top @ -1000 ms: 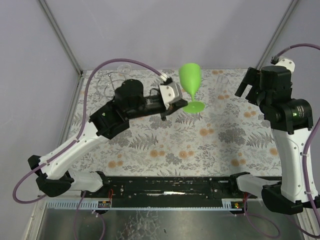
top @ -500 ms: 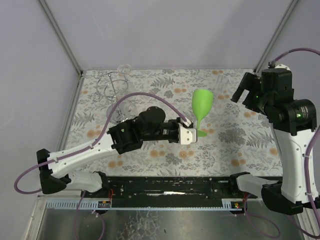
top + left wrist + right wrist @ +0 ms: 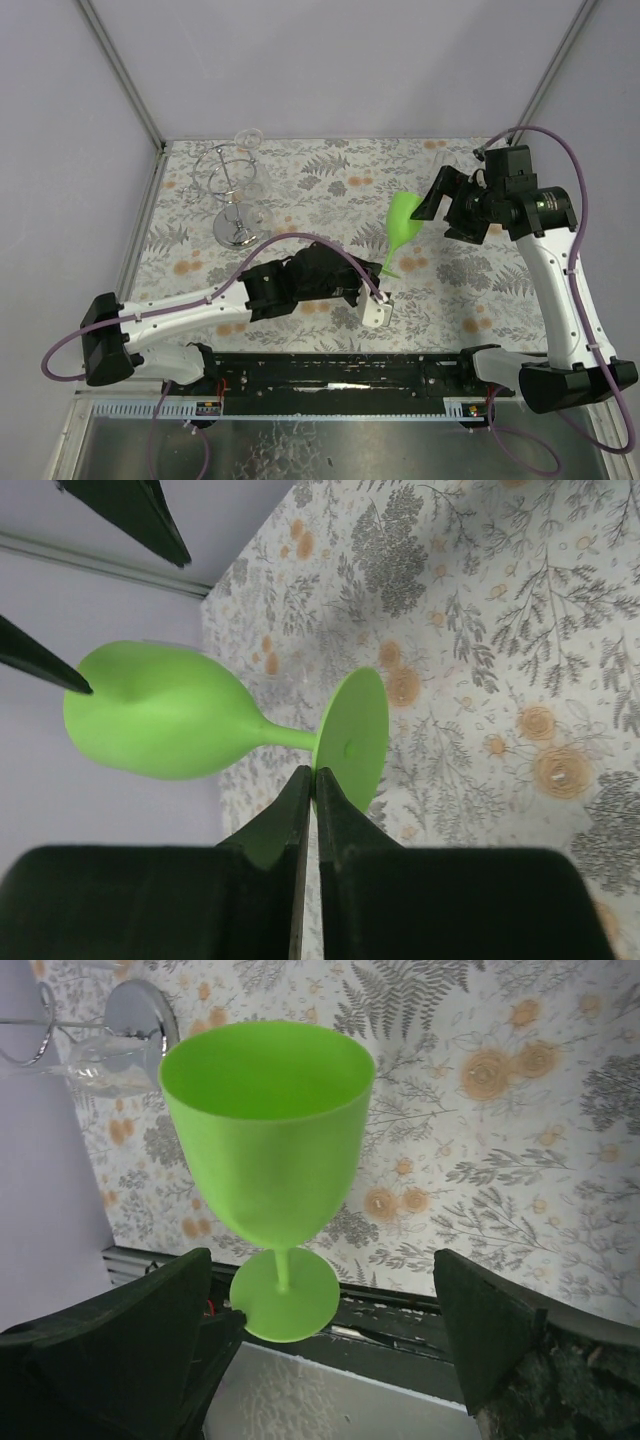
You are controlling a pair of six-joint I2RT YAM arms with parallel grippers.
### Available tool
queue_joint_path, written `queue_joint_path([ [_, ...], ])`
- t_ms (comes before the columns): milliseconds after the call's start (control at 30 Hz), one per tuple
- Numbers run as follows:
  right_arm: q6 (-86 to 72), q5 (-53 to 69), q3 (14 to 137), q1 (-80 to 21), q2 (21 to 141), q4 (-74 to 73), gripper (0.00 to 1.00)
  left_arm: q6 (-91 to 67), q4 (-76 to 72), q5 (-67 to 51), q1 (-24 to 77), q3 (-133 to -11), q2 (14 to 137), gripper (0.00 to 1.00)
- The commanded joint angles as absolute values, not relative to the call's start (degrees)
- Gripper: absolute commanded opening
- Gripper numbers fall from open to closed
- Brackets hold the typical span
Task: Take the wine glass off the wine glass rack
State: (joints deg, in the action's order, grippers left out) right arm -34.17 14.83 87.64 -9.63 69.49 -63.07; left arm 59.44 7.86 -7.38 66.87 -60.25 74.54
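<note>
Green plastic wine glass (image 3: 403,220), foot rim clamped in left claw (image 3: 313,780); right claw (image 3: 320,1320) gapes apart. Thin hold may slip.

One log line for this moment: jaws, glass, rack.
left jaws: shut on foot of green wine glass | right jaws: open, nearing its bowl | glass: off the rack, which stands far left

I am looking through all three views and finding no text, label, brand, number or sign that I can read.
</note>
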Motion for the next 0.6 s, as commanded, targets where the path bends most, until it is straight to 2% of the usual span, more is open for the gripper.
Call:
queue_joint_path([
  [0,-36.10,24.17,85.62,-8.97,69.14,-55.88,0.99,67.17,-1.01,-6.59,67.52,-58.55,74.85,0.00],
  [567,-34.05,27.10,85.53,-8.80,75.22,-52.73,0.99,71.91,-0.86,-8.96,68.24,-57.85,76.05,0.00],
])
